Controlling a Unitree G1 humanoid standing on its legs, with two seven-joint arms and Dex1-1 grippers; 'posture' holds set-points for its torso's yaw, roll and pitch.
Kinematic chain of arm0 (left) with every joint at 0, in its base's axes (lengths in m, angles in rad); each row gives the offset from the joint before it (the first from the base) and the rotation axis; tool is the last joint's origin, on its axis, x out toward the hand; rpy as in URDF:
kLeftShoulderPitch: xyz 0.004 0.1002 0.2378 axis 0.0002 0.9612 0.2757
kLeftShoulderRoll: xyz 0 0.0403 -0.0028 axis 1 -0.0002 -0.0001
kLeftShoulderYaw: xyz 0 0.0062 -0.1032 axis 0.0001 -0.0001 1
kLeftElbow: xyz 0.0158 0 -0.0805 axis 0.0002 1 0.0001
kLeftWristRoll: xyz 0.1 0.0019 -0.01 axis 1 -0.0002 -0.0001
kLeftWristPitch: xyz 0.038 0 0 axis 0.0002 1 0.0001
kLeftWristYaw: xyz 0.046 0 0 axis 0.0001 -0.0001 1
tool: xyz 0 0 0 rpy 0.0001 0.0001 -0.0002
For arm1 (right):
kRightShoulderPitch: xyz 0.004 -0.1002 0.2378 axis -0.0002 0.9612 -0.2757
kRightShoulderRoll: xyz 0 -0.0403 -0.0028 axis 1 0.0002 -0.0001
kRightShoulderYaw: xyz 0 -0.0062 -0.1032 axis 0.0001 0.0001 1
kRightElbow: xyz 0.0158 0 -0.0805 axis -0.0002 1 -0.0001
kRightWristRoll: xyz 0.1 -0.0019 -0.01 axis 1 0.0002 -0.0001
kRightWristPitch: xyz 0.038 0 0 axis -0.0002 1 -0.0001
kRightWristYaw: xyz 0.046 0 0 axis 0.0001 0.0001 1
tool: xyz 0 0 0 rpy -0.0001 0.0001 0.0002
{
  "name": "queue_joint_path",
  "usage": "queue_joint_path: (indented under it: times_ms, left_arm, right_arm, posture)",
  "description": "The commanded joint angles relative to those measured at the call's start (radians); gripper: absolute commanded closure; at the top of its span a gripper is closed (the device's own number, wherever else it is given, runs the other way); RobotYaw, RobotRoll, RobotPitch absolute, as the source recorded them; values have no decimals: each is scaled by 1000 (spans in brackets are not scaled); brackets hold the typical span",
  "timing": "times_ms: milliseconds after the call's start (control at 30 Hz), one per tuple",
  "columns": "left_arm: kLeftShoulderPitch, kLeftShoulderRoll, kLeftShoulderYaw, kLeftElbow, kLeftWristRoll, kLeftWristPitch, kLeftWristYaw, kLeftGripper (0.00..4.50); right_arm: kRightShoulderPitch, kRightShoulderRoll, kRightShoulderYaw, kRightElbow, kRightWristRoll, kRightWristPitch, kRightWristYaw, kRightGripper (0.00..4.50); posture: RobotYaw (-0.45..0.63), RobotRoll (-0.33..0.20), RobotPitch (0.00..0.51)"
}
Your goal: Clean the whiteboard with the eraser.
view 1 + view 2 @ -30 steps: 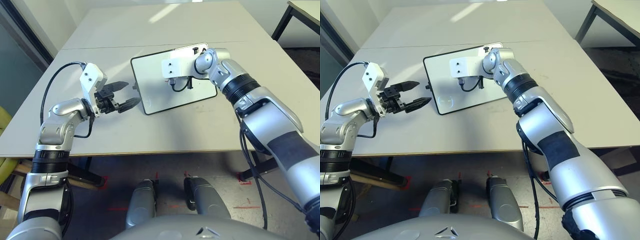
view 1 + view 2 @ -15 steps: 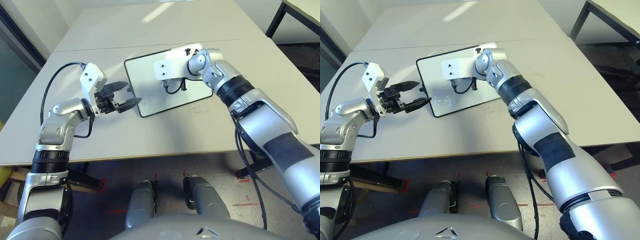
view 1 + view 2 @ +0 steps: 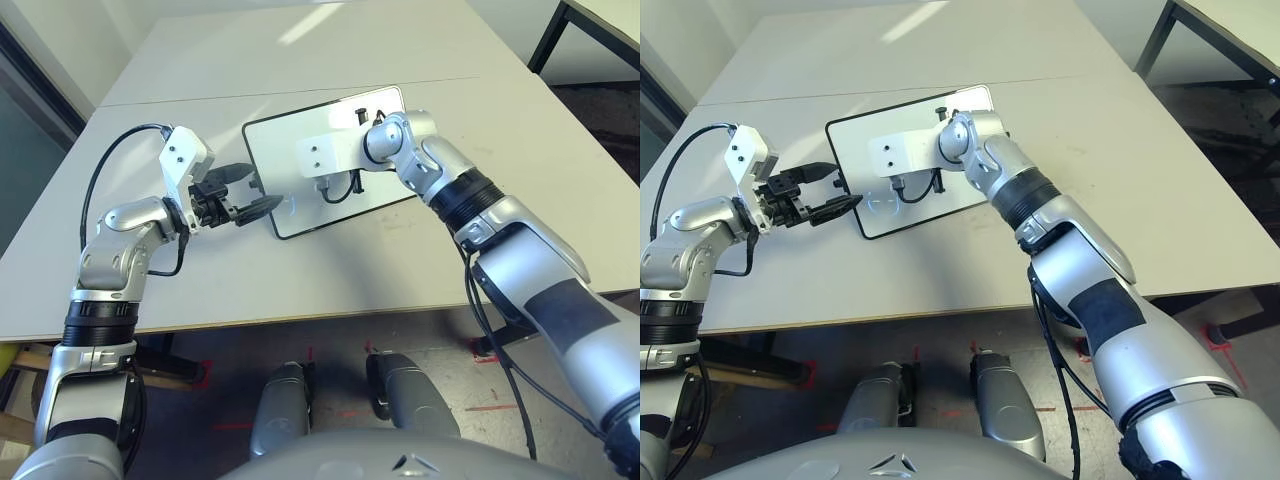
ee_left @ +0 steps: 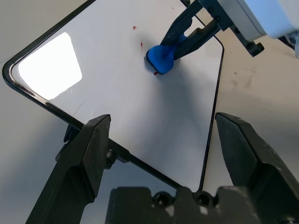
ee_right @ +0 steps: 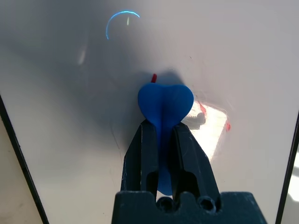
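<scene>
Wiping looks nearly done: the right gripper, pinching the eraser, presses it on the whiteboard, where a few red flecks remain, while the left gripper hangs spread at the board's edge.

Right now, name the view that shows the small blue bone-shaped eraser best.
The right wrist view: the small blue bone-shaped eraser sits close, clamped between the right gripper fingers. The left wrist view shows it smaller; in the eye views the arm hides it.

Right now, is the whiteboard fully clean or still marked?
Still marked: small red specks remain on the whiteboard beside the blue eraser.
</scene>
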Motion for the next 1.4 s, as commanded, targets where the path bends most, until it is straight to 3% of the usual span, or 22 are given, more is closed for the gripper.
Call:
queue_joint_path:
  times_ms: [33, 300, 1400]
  left_arm:
    - [8, 9, 0, 5, 7, 5, -1, 0]
    - [7, 9, 0, 3, 7, 7, 1, 0]
    - [8, 2, -9, -1, 7, 7, -1, 0]
  right_arm:
    - [35, 27, 38, 3, -6, 13, 20, 4372]
    - [23, 56, 44, 17, -4, 17, 3, 4373]
    - [-192, -1, -20, 380, 20, -76, -176, 4375]
  posture:
    - [-54, 0, 114]
    - [-49, 0, 113]
    - [-55, 0, 110]
